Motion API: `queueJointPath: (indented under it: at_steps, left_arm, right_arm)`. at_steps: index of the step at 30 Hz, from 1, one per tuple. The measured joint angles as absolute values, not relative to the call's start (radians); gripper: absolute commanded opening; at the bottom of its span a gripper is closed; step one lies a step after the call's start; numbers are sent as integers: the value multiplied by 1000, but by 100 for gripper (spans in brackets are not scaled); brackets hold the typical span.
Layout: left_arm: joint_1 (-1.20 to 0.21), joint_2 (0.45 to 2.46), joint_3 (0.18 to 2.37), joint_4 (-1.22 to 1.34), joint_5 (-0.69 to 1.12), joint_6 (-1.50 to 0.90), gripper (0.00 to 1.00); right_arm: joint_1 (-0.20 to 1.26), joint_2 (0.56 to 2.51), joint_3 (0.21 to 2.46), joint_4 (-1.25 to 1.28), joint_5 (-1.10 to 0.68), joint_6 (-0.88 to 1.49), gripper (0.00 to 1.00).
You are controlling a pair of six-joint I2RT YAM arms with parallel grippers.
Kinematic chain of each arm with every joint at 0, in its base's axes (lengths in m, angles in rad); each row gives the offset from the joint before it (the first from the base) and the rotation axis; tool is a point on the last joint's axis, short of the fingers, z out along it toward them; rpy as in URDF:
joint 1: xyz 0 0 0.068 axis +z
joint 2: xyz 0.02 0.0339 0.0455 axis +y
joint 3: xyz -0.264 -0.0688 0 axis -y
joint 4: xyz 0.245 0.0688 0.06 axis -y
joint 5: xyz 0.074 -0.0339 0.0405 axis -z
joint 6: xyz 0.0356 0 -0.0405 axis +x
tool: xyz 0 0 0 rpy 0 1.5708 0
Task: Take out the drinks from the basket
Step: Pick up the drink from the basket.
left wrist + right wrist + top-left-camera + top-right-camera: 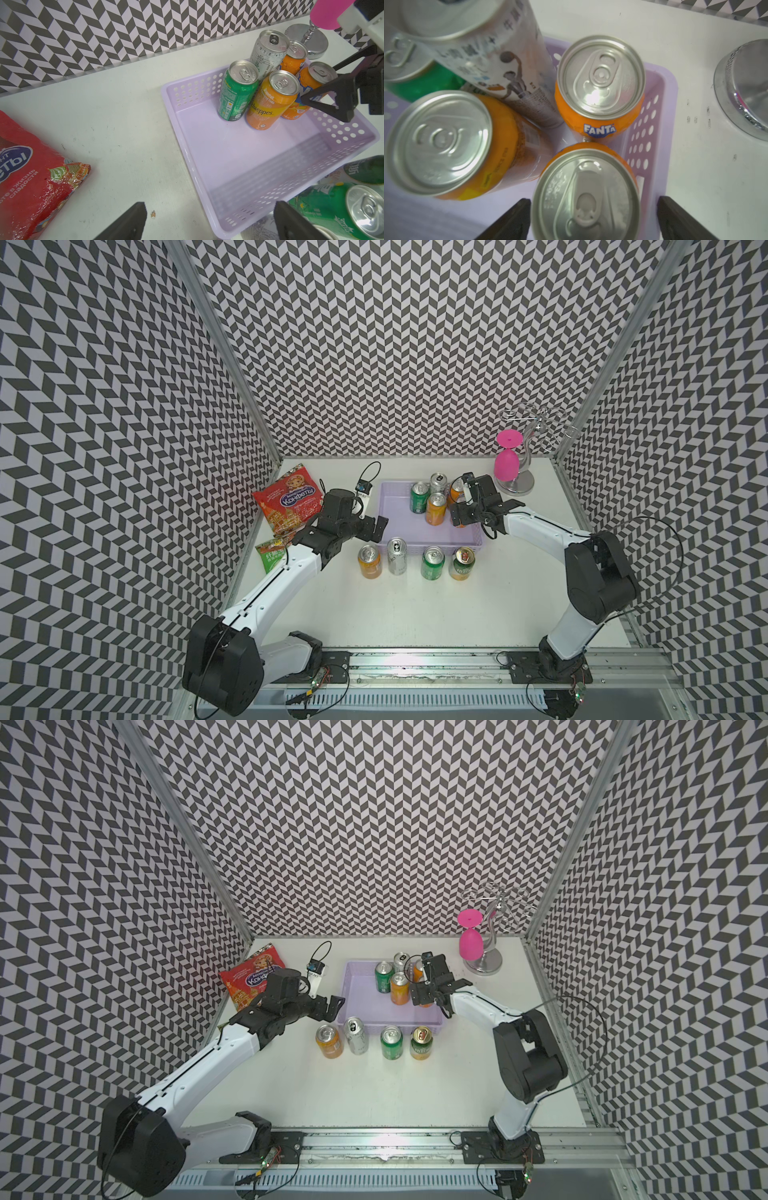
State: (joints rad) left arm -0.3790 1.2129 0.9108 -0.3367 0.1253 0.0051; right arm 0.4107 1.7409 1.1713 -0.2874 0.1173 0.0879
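Note:
The lavender basket (401, 526) stands at the middle back of the table. In its far right part stand a green can (419, 497), a silver-white can (438, 483), an orange Schweppes can (270, 99) and an orange Fanta can (600, 83). My right gripper (593, 200) is open and straddles another orange can (586, 197) at the basket's right wall; a gap shows on one side. Four drinks stand in a row in front of the basket: orange (369, 561), silver (397, 556), green (432, 563), green-and-gold (462, 563). My left gripper (376, 527) hangs open over the basket's near left corner (218, 226), holding nothing.
A red snack bag (289, 502) and a green one (272, 556) lie along the left wall, beside my left arm. A pink goblet (507, 462) hangs upside down on a chrome rack (519, 487) at the back right. A small cabled camera sits on my left gripper.

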Motion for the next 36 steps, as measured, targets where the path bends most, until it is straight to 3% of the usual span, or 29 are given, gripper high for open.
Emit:
queueJointPath:
  at_steps: [12, 26, 36]
  left_arm:
    - [-379, 1209, 925, -320, 250, -79, 99]
    - [-379, 1209, 896, -268, 267, -119, 99]
    - [-379, 1209, 893, -264, 263, -121, 99]
  right_arm:
    - [411, 1801, 1195, -252, 100, 83, 80]
    - [410, 1805, 1198, -254, 99, 78, 59]
    - [410, 1688, 1159, -355, 83, 87, 55]
